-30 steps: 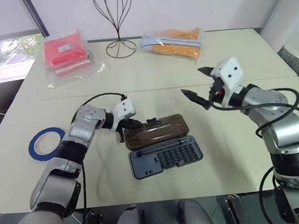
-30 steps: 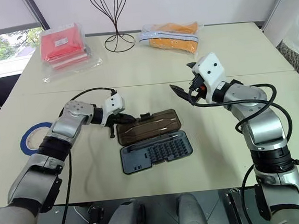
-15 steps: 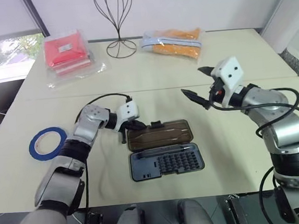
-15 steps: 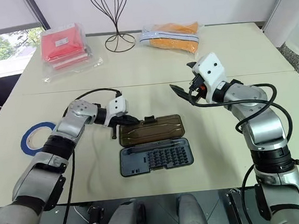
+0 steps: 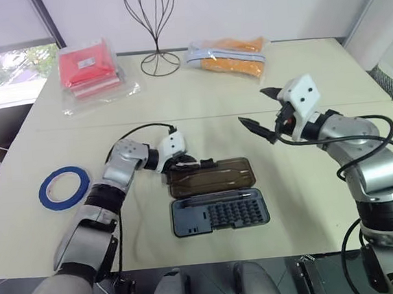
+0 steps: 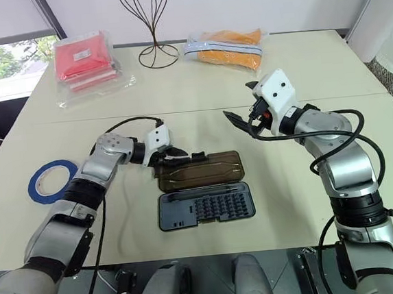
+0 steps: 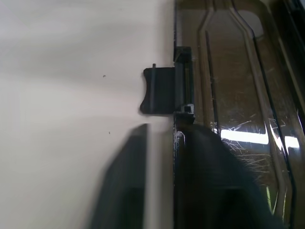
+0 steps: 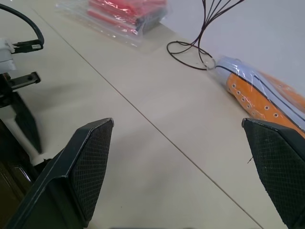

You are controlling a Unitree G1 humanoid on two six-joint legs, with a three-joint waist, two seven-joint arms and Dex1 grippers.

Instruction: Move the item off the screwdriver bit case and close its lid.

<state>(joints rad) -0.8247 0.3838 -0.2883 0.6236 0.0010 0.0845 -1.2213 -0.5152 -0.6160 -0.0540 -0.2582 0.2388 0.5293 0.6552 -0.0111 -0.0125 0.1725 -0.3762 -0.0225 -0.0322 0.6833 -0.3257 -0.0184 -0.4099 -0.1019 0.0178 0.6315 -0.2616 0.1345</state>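
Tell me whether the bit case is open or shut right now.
Open. The smoky lid lies flat on the table behind the tray, whose rows of bits are uncovered.

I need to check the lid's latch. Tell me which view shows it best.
The left wrist view: the black latch appears close up on the edge of the smoky lid, beside the left gripper. In the head views it is a small dark tab.
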